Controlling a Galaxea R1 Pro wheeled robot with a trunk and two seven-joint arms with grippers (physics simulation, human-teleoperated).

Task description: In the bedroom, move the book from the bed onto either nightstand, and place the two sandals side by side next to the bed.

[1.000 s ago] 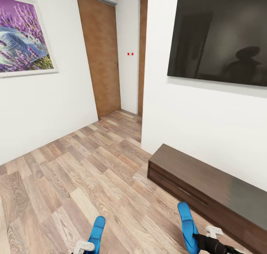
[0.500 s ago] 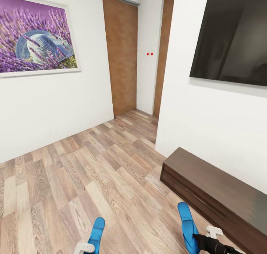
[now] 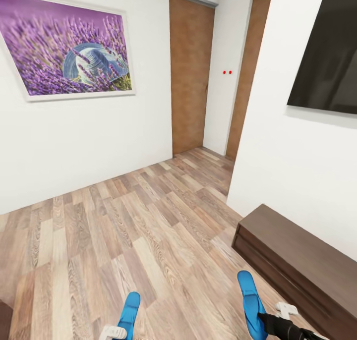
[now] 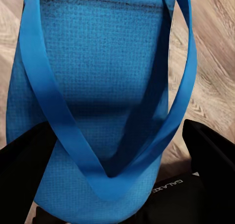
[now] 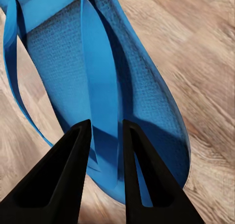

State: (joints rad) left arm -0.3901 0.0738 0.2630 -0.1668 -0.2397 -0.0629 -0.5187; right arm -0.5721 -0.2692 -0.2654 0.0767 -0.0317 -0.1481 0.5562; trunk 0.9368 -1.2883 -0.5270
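Observation:
I hold one bright blue sandal in each gripper, low over the wood-plank floor (image 3: 124,231) of the bedroom. In the head view the left sandal (image 3: 130,308) sticks forward from my left gripper (image 3: 115,332), and the right sandal (image 3: 250,300) from my right gripper (image 3: 277,322). In the left wrist view the black fingers (image 4: 24,158) flank the sandal's sole (image 4: 98,77). In the right wrist view the fingertips (image 5: 78,150) pinch the strap (image 5: 100,96) of the other sandal (image 5: 147,111). A corner of the bed shows at the bottom left of the head view; the book and the nightstand are out of view.
A long low dark brown bench (image 3: 297,260) runs along the white wall on my right, under a dark screen (image 3: 329,67). A lavender picture (image 3: 69,52) hangs on the left wall. A brown door (image 3: 191,77) stands ahead, with a second door (image 3: 248,82) in the short passage.
The whole picture has slid to the right, so the camera has turned left. Both grippers and their sandals keep the same places in the view.

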